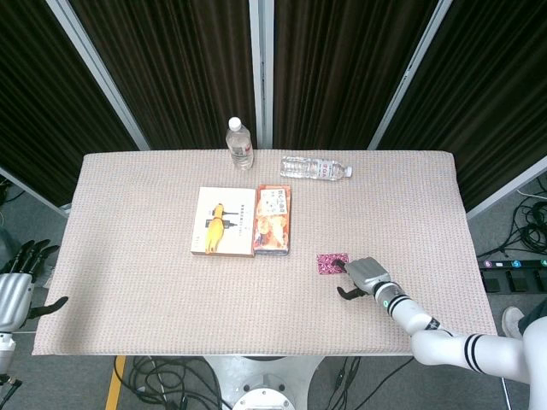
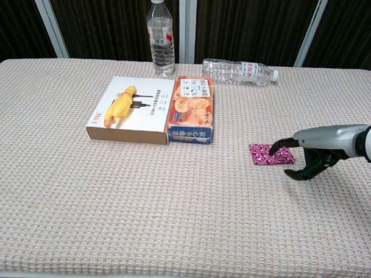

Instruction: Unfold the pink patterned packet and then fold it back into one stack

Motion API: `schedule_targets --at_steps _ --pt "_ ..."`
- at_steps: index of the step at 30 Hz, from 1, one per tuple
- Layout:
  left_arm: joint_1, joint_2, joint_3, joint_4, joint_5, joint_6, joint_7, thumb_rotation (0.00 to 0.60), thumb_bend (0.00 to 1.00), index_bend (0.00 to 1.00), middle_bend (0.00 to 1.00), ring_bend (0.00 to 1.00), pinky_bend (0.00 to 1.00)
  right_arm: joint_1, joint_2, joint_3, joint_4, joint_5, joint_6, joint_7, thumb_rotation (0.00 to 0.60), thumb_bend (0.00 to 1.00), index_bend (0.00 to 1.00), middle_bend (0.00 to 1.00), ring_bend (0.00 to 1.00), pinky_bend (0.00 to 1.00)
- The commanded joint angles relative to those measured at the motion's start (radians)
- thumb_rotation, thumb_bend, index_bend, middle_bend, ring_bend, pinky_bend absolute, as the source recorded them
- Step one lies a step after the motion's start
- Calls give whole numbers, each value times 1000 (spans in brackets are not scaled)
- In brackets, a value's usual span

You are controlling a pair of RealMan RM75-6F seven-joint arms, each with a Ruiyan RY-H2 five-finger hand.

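On the counter (image 1: 128, 282) in the head view, a beige woven cloth covers the whole surface. The small pink patterned packet (image 1: 330, 263) lies flat and folded on the near right part of the cloth, below and to the right of the orange snack box (image 1: 273, 219). The right robot hand (image 1: 361, 278) sits just right of the packet, with one dark fingertip reaching onto the packet's right edge. The remaining fingers are spread and curl downward over the cloth; nothing is gripped. The left robot hand (image 1: 17, 286) hangs off the left edge of the counter, fingers apart and holding nothing. A white flat box with a yellow rubber chicken toy on it (image 1: 223, 221) lies against the left side of the orange snack box. An upright clear plastic bottle (image 1: 239, 144) stands near the far edge, and a second clear plastic bottle lying on its side (image 1: 315, 167) rests to its right.

From the chest view, the pink patterned packet (image 2: 268, 154) lies flat, well apart from the orange snack box (image 2: 192, 109). The right robot hand (image 2: 319, 147) enters from the right edge. One extended finger touches the top right of the packet, while the thumb and other fingers arc down beside it without closing on it. The white flat box (image 2: 131, 109), the upright bottle (image 2: 160, 37) and the lying bottle (image 2: 236, 71) keep the same layout. The left robot hand is outside this view.
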Motion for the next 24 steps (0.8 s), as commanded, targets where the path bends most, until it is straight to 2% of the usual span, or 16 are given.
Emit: schedule_targets --at_steps 1,24 --pt "-1 -1 0 2 0 -1 -1 600 0 212 223 94 269 3 5 -6 -2 5 3 -1 286 403 113 1000 1000 1000" --pt "6 12 -14 -4 -13 15 -7 600 0 212 223 94 269 9 59 -72 -5 53 14 10 283 402 137 1000 1000 1000"
